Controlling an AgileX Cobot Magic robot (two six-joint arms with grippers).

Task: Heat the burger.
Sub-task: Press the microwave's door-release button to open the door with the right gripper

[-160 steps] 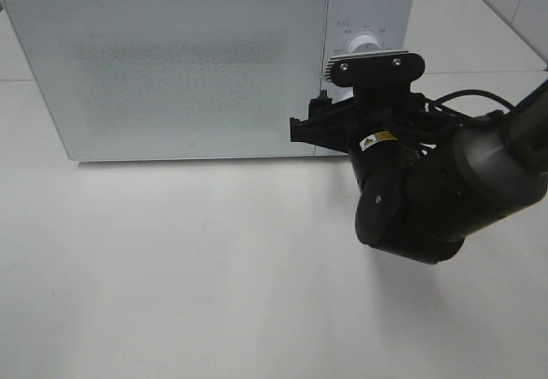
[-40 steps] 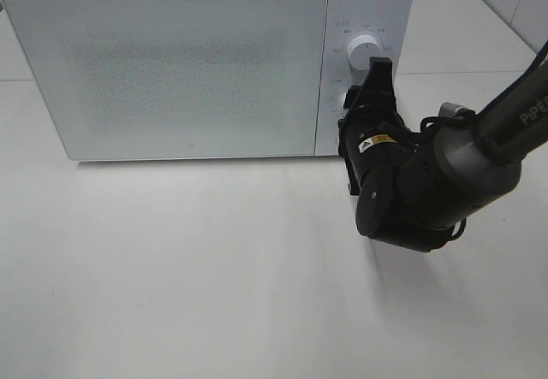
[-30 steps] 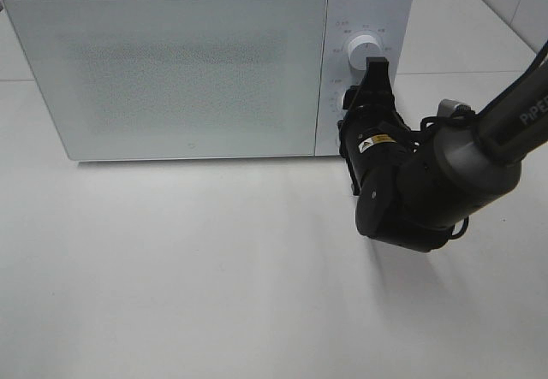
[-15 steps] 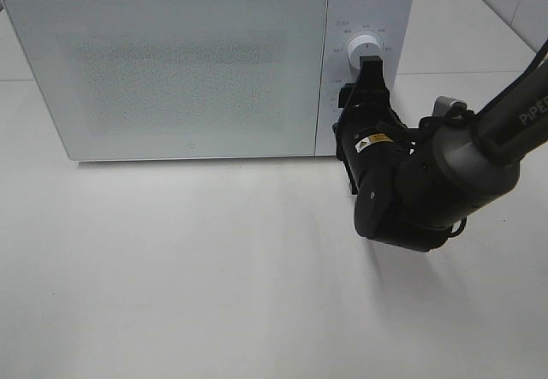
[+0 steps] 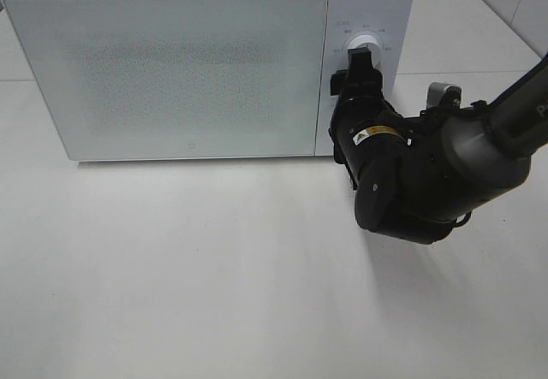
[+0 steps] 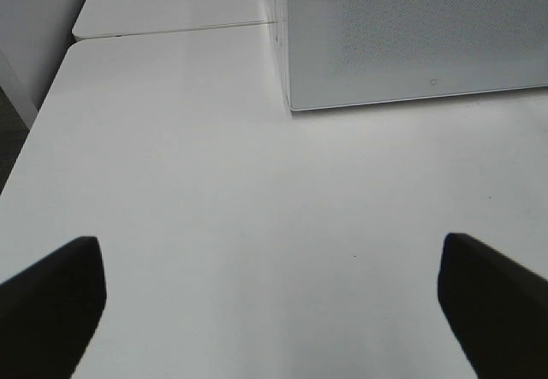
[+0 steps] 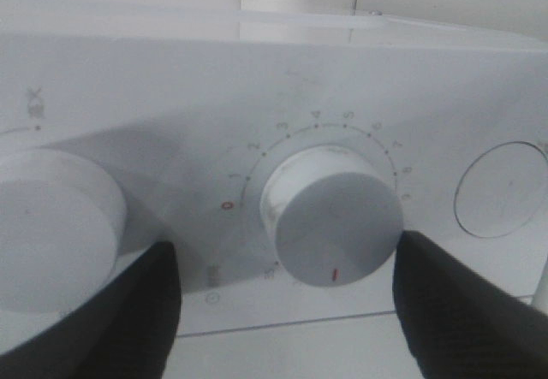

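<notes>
Surface: a white table [image 5: 214,268], matte and pale; light wall tiles show in the far corner of the high view.
Microwave: a white microwave [image 5: 188,71] stands at the back of the table, straight ahead of the right claw; its door [image 5: 171,62] is shut and frosted, so nothing inside shows through.
Right claw: the right claw [image 7: 285,251] is up close to the control panel, at the end of a black arm [image 5: 445,174] that reaches in from the right; its jaws stand apart and grip nothing.
Between its fingers: a numbered knob [image 7: 334,216], white, with a small red mark on its face and an arc of numerals around it; one finger [image 7: 111,310] stands clear of the knob; the other [image 7: 462,310] is right by its edge — whether it touches cannot be told.
Outside the fingers: a larger plain knob [image 7: 51,225] beyond one finger; a round button [image 7: 501,191] beyond the other.
Left claw: the left claw [image 6: 267,251] hangs over bare table with its jaws spread wide, holding nothing; the microwave's near corner lies ahead of it, off to one side.
Burger: in none of the views — where it lies cannot be told.
</notes>
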